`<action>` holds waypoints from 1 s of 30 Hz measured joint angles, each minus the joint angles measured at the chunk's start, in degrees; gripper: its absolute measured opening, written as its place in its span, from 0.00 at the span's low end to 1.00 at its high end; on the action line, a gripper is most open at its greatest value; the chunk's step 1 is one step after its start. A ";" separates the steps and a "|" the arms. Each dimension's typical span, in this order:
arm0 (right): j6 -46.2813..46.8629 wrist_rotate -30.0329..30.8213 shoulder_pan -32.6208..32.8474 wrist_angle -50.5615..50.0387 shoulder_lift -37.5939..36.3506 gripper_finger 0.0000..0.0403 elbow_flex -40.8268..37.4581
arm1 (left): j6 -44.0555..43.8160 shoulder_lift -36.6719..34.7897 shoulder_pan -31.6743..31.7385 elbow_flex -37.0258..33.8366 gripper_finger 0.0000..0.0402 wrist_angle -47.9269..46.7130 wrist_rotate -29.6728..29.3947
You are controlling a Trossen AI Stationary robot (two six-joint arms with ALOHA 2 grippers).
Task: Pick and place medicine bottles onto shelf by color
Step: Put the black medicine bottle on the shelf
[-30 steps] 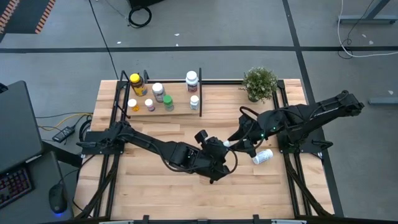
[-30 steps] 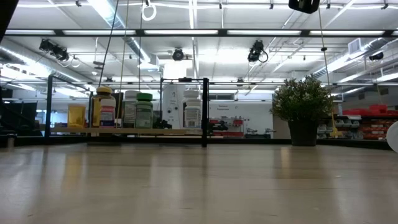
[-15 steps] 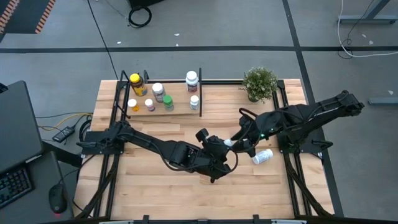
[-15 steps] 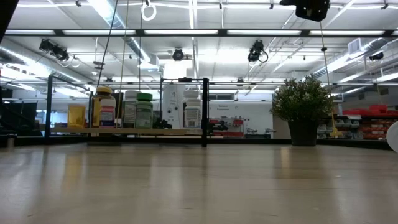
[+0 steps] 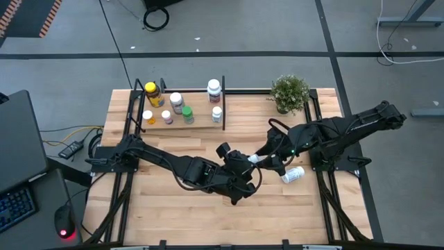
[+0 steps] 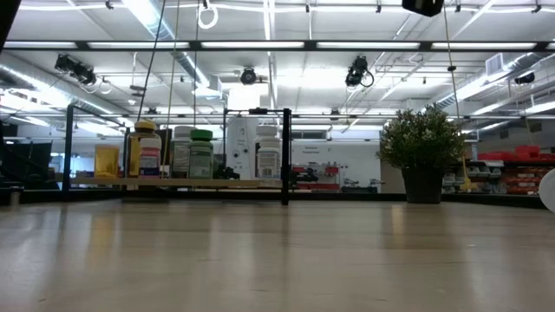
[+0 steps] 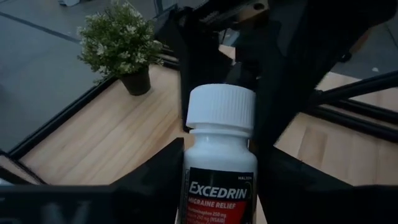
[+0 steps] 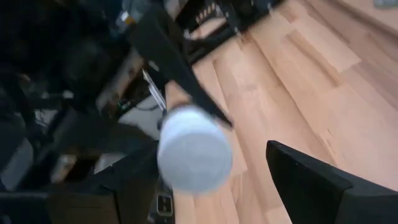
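The step in hand looks like a mid-air handover above the middle of the table. The left gripper (image 5: 248, 164) is pinching the white Excedrin bottle (image 7: 219, 163) by its body, the bottle upright between its 2 fingers with the cap (image 8: 194, 149) jutting forward of them. The right gripper (image 5: 268, 157) faces it cap-on, its 2 fingers spread to either side of the cap with a clear gap on at least 1 side, so it seems not to grip. To do this well, the left grip should be firm before anything moves. The right gripper should then draw straight back along the bottle's axis, without brushing the cap. The shelf (image 5: 198, 122), carrying 7 bottles, lies well off to the left gripper's far side. A second white bottle (image 5: 293, 174) lies on its side just beside the right gripper, so any retreat should clear it.
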 joint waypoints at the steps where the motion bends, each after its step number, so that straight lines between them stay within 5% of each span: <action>1: -0.10 0.33 -0.02 0.91 0.02 0.73 0.02 | 0.02 0.00 0.00 0.00 0.44 0.36 0.25; 30: 1.27 -3.16 0.87 3.20 0.07 0.64 0.01 | 1.32 0.11 -0.20 0.07 0.46 1.80 0.42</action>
